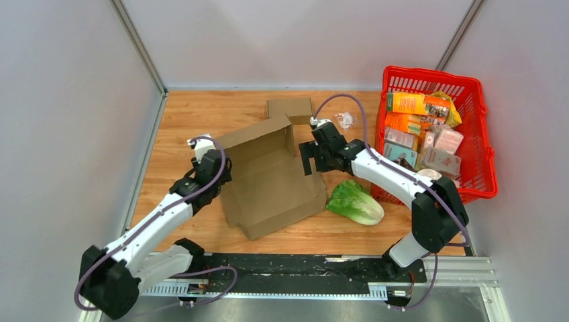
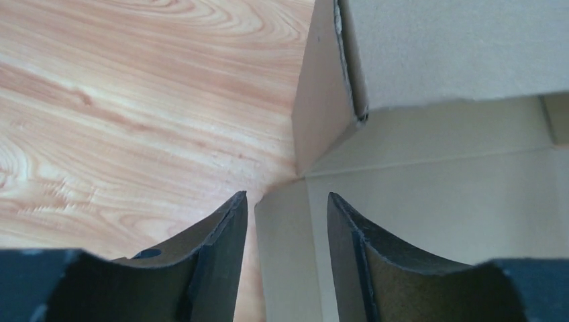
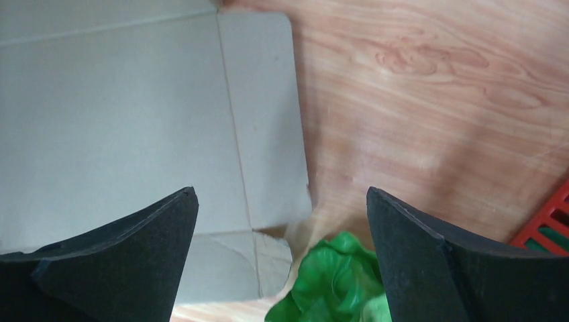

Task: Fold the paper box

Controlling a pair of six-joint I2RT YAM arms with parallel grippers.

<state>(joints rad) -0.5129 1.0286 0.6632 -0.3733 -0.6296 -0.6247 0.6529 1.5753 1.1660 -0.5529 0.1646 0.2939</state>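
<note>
Brown cardboard paper box (image 1: pixel 272 181) sits on your wooden worktop (image 1: pixel 194 114); left claw (image 2: pixel 286 198) is above its flap (image 2: pixel 282 268), parted (right claw (image 3: pixel 280 191) gapes wide).

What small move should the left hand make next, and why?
Probably lower the left hand toward the side flap of the box: its fingers stand apart, both above that flap, not gripping it. The right hand is wide open too, over the right side, so nothing holds the box.

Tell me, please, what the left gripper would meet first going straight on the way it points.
Probably the paper box: its flap lies beyond the open left gripper, with the box corner right ahead.
</note>
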